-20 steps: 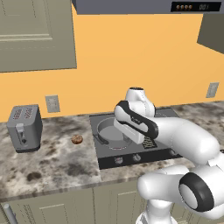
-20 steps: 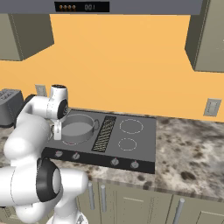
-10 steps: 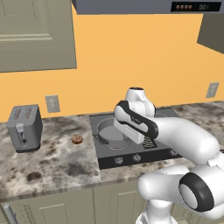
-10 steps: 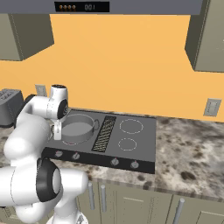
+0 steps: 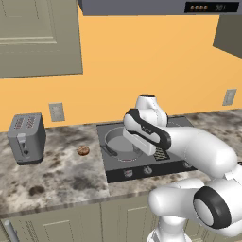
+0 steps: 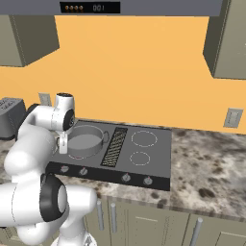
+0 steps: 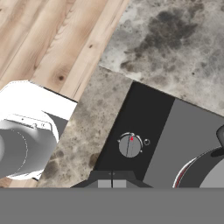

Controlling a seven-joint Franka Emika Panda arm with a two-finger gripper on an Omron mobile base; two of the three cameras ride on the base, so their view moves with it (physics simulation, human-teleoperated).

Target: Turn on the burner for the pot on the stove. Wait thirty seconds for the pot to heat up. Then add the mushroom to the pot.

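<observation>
Left base view – pot: the grey pot (image 5: 122,142) sits on the left half of the black stove (image 5: 177,124), partly behind the white arm.
Left base view – mushroom: the mushroom (image 5: 83,151) lies on the marbled surface (image 5: 61,170), between the stove's left edge and the toaster (image 5: 26,138), apart from both.
Right base view – pot: the pot (image 6: 85,141) stands on the near-left zone, a thin red ring of the burner (image 6: 72,156) showing at its near edge.
Right base view – knobs: a row of small grey knobs (image 6: 126,177) runs along the stove's near strip.
Hand view – tool: the tool (image 7: 112,183) is closed, its tips together – holding nothing, hanging just above one knob (image 7: 130,145).
Hand view – pot: its rim (image 7: 205,168) shows at right.
</observation>
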